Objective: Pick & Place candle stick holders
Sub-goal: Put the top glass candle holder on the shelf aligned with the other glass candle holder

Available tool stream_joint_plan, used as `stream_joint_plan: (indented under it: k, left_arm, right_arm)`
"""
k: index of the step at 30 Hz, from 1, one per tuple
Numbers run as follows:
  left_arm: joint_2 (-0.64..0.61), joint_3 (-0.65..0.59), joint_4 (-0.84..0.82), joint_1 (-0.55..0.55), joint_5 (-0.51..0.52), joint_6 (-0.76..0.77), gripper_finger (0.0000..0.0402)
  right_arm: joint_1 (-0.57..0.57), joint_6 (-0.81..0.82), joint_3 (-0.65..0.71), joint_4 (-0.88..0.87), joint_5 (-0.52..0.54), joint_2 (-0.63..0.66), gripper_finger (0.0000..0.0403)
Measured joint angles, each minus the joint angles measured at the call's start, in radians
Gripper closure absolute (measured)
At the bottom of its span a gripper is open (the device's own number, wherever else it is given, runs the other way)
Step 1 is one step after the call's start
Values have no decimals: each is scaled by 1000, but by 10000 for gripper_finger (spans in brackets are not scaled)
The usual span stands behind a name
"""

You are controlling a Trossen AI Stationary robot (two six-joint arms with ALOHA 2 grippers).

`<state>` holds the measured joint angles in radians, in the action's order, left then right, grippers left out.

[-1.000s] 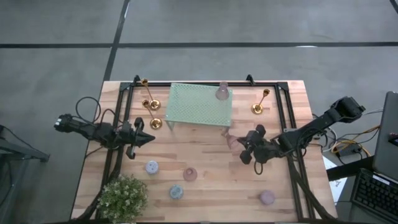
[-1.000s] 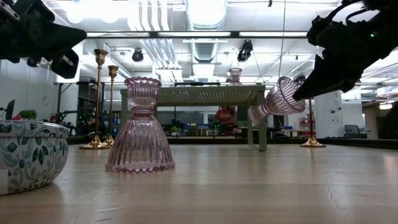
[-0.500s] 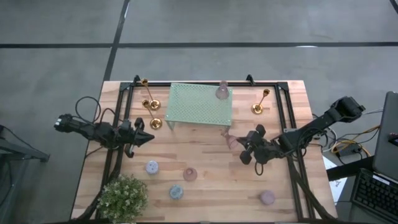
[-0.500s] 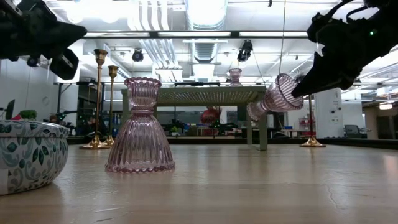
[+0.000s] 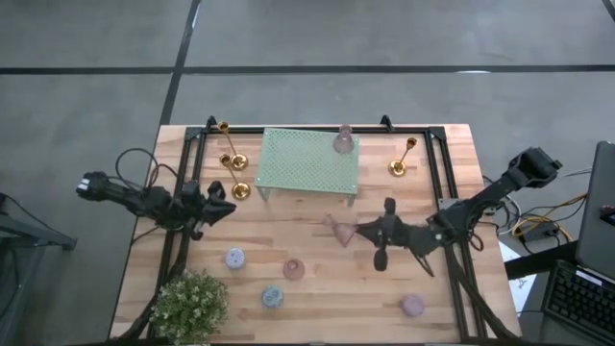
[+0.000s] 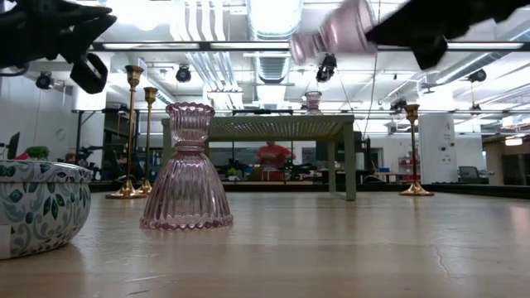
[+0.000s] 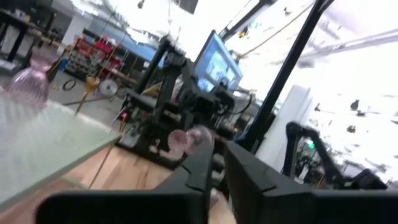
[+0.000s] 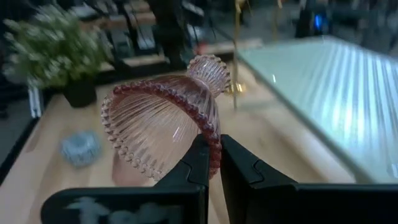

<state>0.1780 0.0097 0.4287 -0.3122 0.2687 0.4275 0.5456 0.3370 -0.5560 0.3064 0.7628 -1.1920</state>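
the right gripper [image 5: 354, 231] has its fingers [image 8: 200, 163] clenched on the flared beaded rim of a ribbed pink glass candle holder [image 5: 338, 230], lifted clear of the wooden worktop [image 5: 317, 288]. its long axis lies nearly level, narrow neck pointing away from the fingers toward the mint-green perforated rack [image 5: 309, 160]. the left gripper [image 5: 223, 207] hangs near the gold candlesticks [image 5: 233, 163], fingers closed on nothing.

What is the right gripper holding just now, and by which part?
The right gripper holds a pink glass candle holder by the rim of its flared base, lifted sideways above the table.
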Motion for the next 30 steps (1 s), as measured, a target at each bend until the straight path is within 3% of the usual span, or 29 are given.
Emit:
stream_joint_plan:
  k: [8,16,20,24,26,28,30]
  left_arm:
    - [278,89,202,0,37,-40,233]
    - [651,309,289,0,70,-107,163]
    - [806,442,284,0,72,-152,147]
    - [908,558,333,2,82,-168,145]
    - [945,564,270,-1,123,-167,144]
    - [975,602,335,-2,143,-166,144]
    - [1004,583,295,-4,172,-157,144]
  right_arm:
    - [-37,-364,2,363,0,-78,391]
    - [-107,-656,2,666,-2,-202,390]
    - [-122,-722,2,768,-21,-250,390]
    - [-118,-775,2,873,-105,-279,390]
    - [-113,-804,0,926,-127,-289,390]
    - [-109,-838,-3,950,-141,-291,390]
    - [-107,-851,-14,960,-168,-291,390]
